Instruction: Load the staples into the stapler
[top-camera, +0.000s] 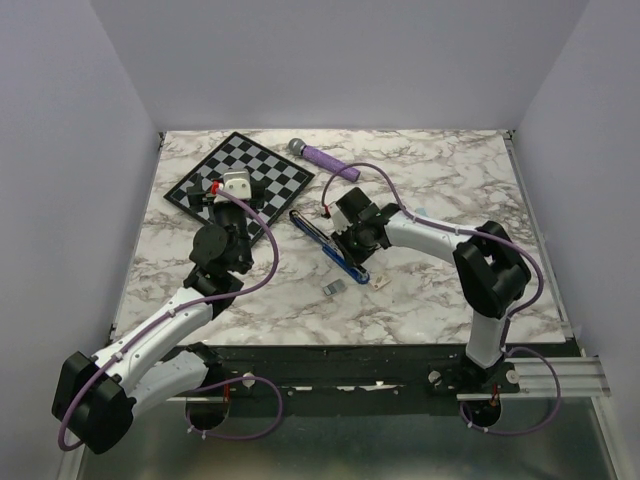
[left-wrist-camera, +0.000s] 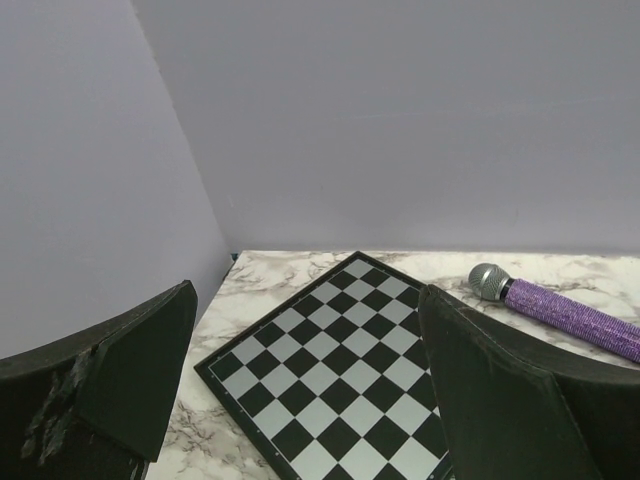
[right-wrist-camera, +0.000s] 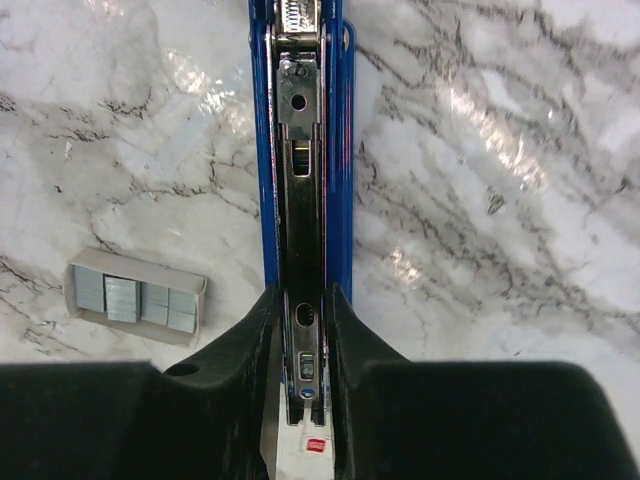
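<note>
1. Right jaws are clenched on the small dark blue mini stapler (right-wrist-camera: 300, 180), which lies opened flat on the marble counter (right-wrist-camera: 500, 200), metal channel up.
2. The little grey tray of silver staples (right-wrist-camera: 135, 300) sits just beside it. I'd say loading hasn't begun.
3. Left jaws are released, hanging over the black-and-white chessboard (left-wrist-camera: 330, 370).
4. Next: fetch 1 strip and line it along the channel.

No word, brand or number is legible anywhere. A tiny red sticker (right-wrist-camera: 315, 445) sits on the white end of the dark blue and silver metal stapler (right-wrist-camera: 300, 150), its print too small to read.
</note>
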